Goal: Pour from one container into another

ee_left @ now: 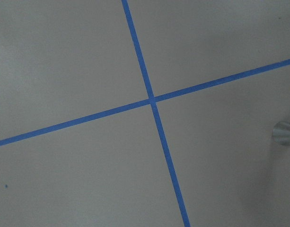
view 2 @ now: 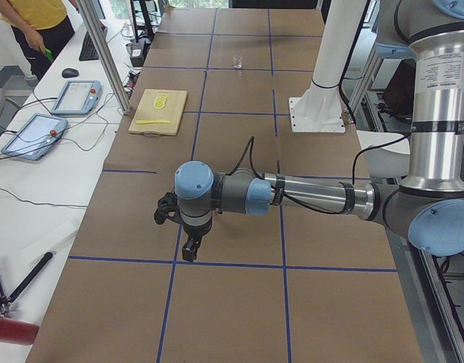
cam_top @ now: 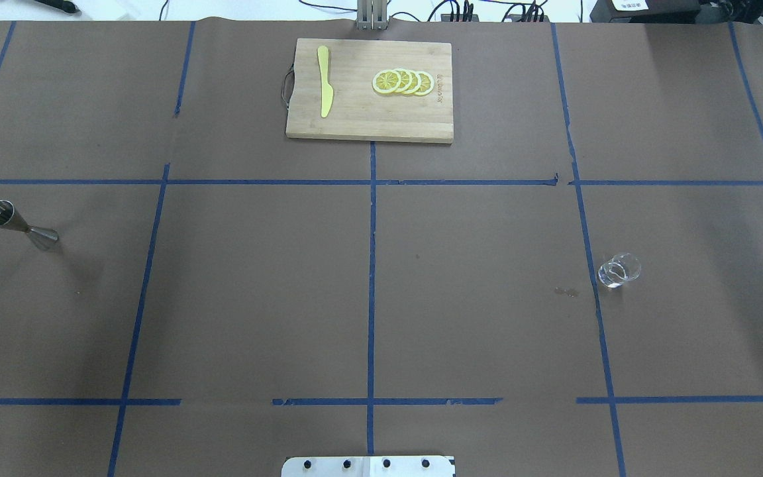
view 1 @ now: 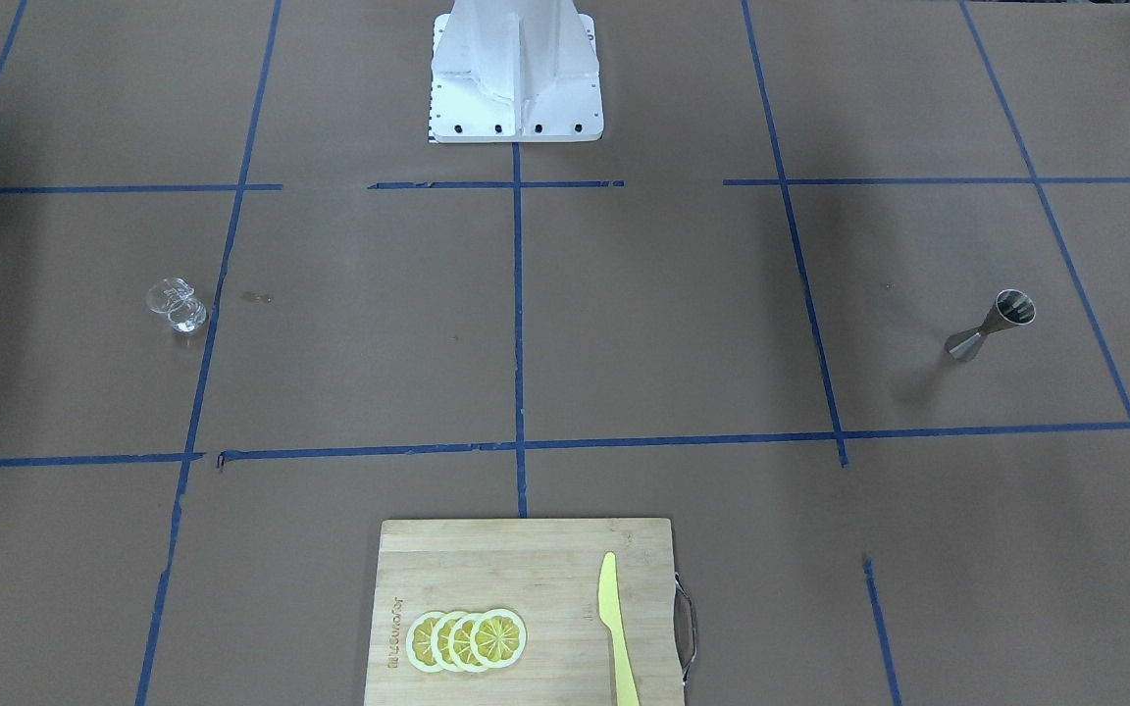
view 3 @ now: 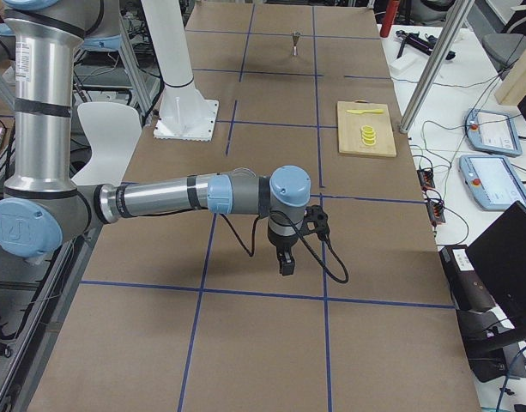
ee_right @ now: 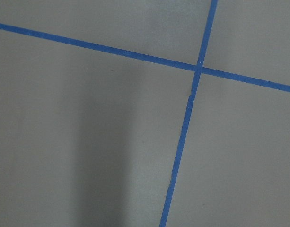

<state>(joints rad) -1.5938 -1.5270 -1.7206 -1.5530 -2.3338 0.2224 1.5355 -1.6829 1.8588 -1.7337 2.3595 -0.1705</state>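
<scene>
A steel jigger (view 1: 992, 327) (cam_top: 20, 225) stands upright on the robot's left side of the brown table and shows small at the far end in the right side view (view 3: 295, 40). A small clear glass (view 1: 176, 304) (cam_top: 618, 270) (view 2: 236, 63) stands on the robot's right side. My left gripper (view 2: 188, 253) hangs fingers down over the table's near end in the left side view. In the same way my right gripper (view 3: 286, 266) hangs in the right side view. I cannot tell whether either is open or shut. Both wrist views look down on bare paper and blue tape, with part of the jigger at the right edge of the left one.
A wooden cutting board (cam_top: 368, 122) (view 1: 526, 549) lies at the table's far middle edge, carrying a yellow knife (cam_top: 324, 89) and lemon slices (cam_top: 403, 81). The white robot base (view 1: 516, 78) stands at the near middle. A person (view 2: 35, 23) and tablets (view 2: 35, 134) are beside the table.
</scene>
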